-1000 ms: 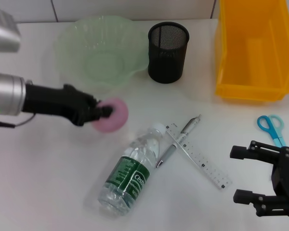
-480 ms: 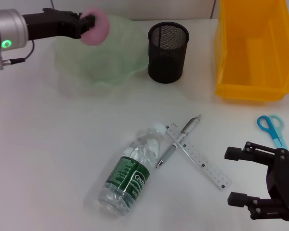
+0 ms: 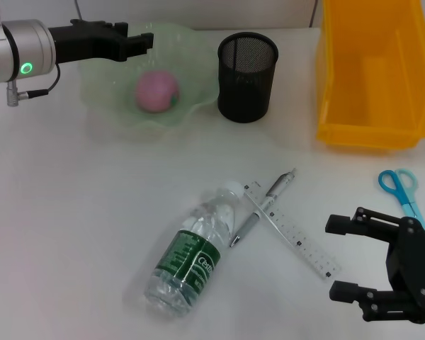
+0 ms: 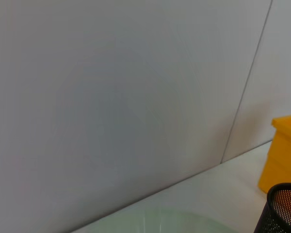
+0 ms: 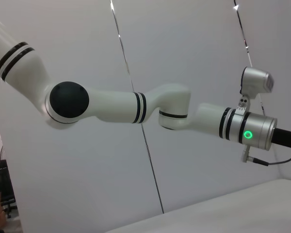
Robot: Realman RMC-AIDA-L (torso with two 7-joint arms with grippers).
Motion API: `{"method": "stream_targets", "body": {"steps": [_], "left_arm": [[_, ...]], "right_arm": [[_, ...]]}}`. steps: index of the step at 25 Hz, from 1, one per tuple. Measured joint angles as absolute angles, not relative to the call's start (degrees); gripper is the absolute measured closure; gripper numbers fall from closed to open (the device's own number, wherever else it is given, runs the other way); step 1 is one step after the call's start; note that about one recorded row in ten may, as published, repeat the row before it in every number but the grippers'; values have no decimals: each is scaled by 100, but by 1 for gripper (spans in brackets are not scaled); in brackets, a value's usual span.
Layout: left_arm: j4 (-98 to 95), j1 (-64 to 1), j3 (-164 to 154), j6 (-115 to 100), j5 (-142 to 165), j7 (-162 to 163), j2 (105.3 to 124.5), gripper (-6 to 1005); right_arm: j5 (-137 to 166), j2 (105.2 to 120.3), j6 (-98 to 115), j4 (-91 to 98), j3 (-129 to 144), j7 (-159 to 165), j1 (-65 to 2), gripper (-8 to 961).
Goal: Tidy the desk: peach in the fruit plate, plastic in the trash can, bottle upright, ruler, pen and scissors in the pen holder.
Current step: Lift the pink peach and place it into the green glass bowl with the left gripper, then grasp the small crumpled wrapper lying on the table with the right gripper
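The left wrist view shows mostly wall, only the rim of the fruit plate (image 4: 160,218), part of the pen holder and a corner of the yellow bin. In the head view the left gripper (image 3: 138,41) hangs over the fruit plate's far rim (image 3: 106,106), its fingers a little apart and holding nothing. The peach (image 3: 156,91) lies inside the plate, below and just beside the fingertips, not touching them. The right gripper (image 3: 347,258) sits spread wide near the ruler (image 3: 292,237), partly cut off at the frame edge. The bottle (image 3: 195,251) lies on its side.
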State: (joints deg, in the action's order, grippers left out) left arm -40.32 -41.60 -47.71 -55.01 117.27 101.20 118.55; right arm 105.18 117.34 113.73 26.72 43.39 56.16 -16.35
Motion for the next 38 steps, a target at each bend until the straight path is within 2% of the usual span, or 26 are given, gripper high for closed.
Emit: {"method": "stream_targets", "body": {"steps": [5,12,18,28,34,38], "left_arm": [[-4336,-3853,-4733,-6572,11319,9969,11817,435],[-4779,-3010,-4765,-9144,10806,9106,11710,151],[-4107,-2656,-4917,-10187,11367,8268,11644,152],[-3863,-2505,-4879,-10260,11568,8054,11715,153],[-3858,-2502,-4871,-10261,11572,8090,11704,154],[-3858,-2503,-4867,-10226,11575,8106,11697,155]], "right_arm": [[10500,11732,11385,2683,4248,5624,-1663,122],[10495,11696,11403,2680,3951,5711,-1671,122],[10498,11602,11244,2731,3853,5995,-1760,123],[10556,11533,11124,2978,3889,6306,-1828,123],[10860,11531,11357,4869,3894,8376,-1864,122],[11624,11530,11792,6517,3895,10042,-2238,123]]}}
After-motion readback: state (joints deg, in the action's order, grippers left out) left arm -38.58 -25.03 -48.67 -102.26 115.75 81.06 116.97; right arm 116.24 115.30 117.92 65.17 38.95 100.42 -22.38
